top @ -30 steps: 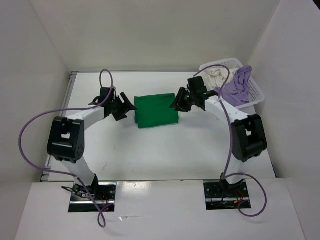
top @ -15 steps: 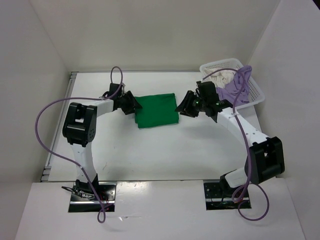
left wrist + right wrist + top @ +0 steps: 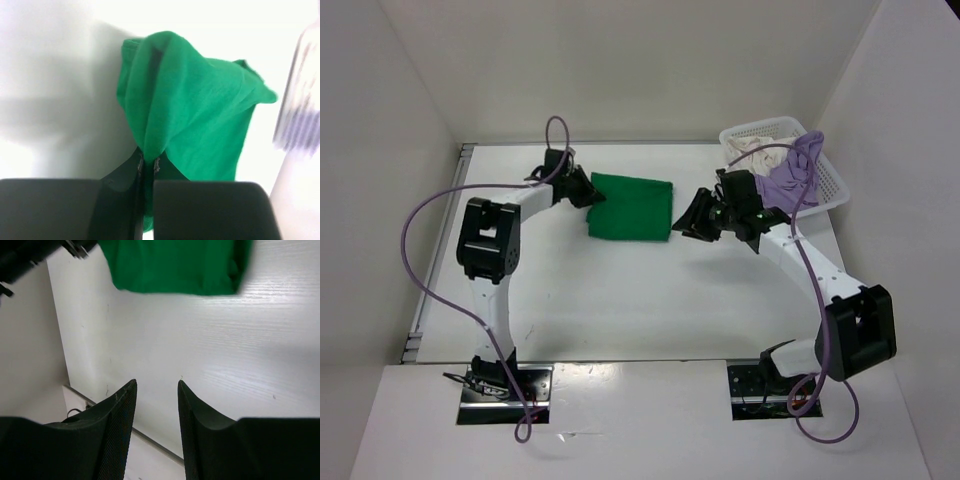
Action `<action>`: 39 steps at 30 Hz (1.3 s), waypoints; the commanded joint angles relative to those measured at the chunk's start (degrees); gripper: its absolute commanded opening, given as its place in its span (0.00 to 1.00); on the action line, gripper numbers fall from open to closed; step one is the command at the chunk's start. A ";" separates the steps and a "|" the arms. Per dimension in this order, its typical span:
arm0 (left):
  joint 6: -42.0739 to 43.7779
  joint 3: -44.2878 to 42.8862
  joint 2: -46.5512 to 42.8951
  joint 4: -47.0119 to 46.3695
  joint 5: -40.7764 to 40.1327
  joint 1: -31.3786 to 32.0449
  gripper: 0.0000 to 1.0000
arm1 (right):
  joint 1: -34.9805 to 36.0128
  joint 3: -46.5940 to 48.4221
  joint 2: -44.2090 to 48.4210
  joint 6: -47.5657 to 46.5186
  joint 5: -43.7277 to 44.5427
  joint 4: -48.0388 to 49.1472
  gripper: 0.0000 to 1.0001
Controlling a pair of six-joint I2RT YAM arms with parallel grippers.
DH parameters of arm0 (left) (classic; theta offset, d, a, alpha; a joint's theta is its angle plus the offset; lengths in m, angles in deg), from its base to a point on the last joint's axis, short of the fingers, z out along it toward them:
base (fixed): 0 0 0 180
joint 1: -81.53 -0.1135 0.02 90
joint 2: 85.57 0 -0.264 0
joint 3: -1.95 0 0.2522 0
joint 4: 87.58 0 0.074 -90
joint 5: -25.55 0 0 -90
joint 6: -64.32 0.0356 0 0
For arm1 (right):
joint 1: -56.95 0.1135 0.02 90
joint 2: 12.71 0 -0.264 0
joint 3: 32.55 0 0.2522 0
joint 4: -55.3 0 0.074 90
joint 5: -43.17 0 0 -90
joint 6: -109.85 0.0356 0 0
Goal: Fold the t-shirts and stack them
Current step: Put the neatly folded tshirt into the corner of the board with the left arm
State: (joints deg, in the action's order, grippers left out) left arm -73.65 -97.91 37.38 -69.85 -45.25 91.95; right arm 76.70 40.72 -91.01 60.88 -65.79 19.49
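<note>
A folded bright green t-shirt (image 3: 632,207) lies on the white table at the back middle. My left gripper (image 3: 588,192) is shut on its left edge, and in the left wrist view a ridge of green cloth (image 3: 165,100) rises from between the closed jaws (image 3: 148,164). My right gripper (image 3: 692,222) hangs open just right of the shirt, nothing between its fingers (image 3: 156,384); the green t-shirt (image 3: 175,265) lies ahead of it. A lavender t-shirt (image 3: 792,175) and a cream t-shirt (image 3: 752,152) sit bunched in the basket.
The white mesh basket (image 3: 832,190) stands at the back right corner against the right wall. White walls close the table on the left, back and right. Purple cables loop off both arms.
My left gripper has closed on the shirt's left edge and moved back. The shirt has shifted back with it. My right arm has drawn off to the right, away from the shirt.
</note>
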 commanded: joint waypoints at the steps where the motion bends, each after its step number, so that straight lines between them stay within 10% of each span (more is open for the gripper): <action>1: 2.34 -7.39 1.32 3.32 -0.74 -8.11 0.00 | -0.76 -1.32 2.54 0.01 -0.73 0.25 0.44; 5: 5.07 -11.79 1.32 4.65 -2.23 -22.64 0.00 | -0.76 -2.37 3.68 -1.13 -2.30 -1.42 0.45; 16: 1.65 -5.49 -5.78 -0.79 -10.15 -35.98 0.00 | -0.76 -2.90 4.74 -2.36 -4.59 -2.74 0.45; 18: 1.65 -4.60 -5.80 -1.42 -9.45 -38.00 0.14 | -0.76 -3.52 4.74 -2.36 -5.12 -2.74 0.45; 21: 1.65 -6.97 -4.57 1.04 -5.50 -38.54 0.70 | -0.76 -3.52 5.27 -2.89 -5.12 -2.74 0.50; 25: -0.72 0.30 -9.38 -1.85 -5.49 -38.54 0.99 | -0.76 -1.42 4.65 -3.50 -5.12 -3.27 0.53; 31: -3.88 13.66 -20.79 -3.08 -6.98 -38.54 0.99 | -1.29 4.47 1.84 -3.51 -2.05 -4.41 0.54; 34: -4.51 19.90 -28.52 -2.05 -8.82 -37.93 0.99 | -2.78 10.26 -1.41 -4.12 0.23 -5.11 0.45; 39: -2.22 24.40 -37.51 0.77 -9.80 -37.23 0.99 | -7.87 20.90 -6.50 -5.26 4.54 -8.09 0.03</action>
State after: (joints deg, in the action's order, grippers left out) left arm -76.66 -75.03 4.66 -68.96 -54.08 54.01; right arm 71.47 55.71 -95.58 57.15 -65.57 13.61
